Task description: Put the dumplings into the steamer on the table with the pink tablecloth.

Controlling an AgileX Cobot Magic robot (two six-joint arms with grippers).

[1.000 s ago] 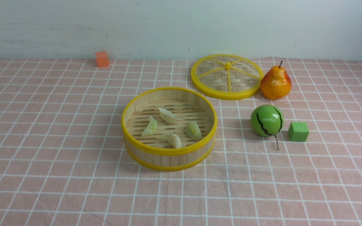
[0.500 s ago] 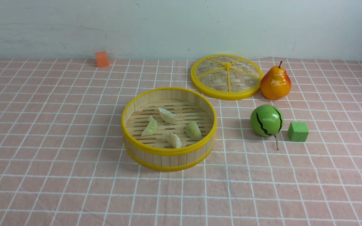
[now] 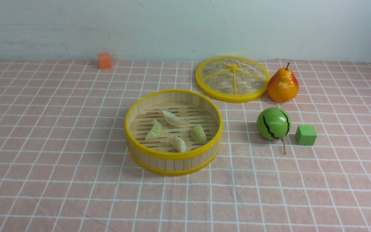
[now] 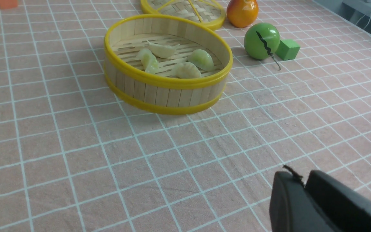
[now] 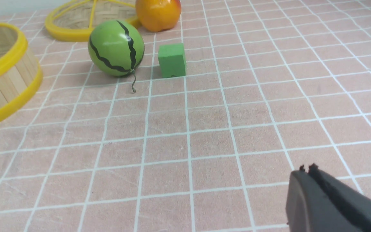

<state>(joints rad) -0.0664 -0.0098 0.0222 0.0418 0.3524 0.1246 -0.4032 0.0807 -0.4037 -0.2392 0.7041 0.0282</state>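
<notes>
On the worktop [image 3: 43, 154], on the pink tablecloth [image 3: 269, 193], my listing runs as follows

Steamer [image 3: 172, 156]: one, upright near the middle, lid off, so its slatted floor lies open from above. Dumplings [image 3: 172, 118]: four, all inside on the floor, loosely spread, none touching the wall as far as I can see; I count none loose on the cloth, so I judge the loading done.

Left fingers [image 4: 304, 185]: closed together with nothing between them, raised over bare cloth well apart from the steamer, seen only in the left wrist view. Right fingers [image 5: 306, 172]: likewise pressed together and empty, over bare cloth on the near side of the green things. Neither arm shows in my front view; I read both as clear of the work.

Sundries: woven lid [image 3: 232, 79], flat, behind the steamer to its right; pear [image 3: 282, 85], upright, just beside the lid, contact uncertain; green melon ball [image 3: 273, 124], between the steamer and the green cube [image 3: 306, 135]; orange cube [image 3: 104, 60], far back left by the wall.

Obstructions: none over the steamer mouth; the green cube stands nearer my right arm than the melon ball
</notes>
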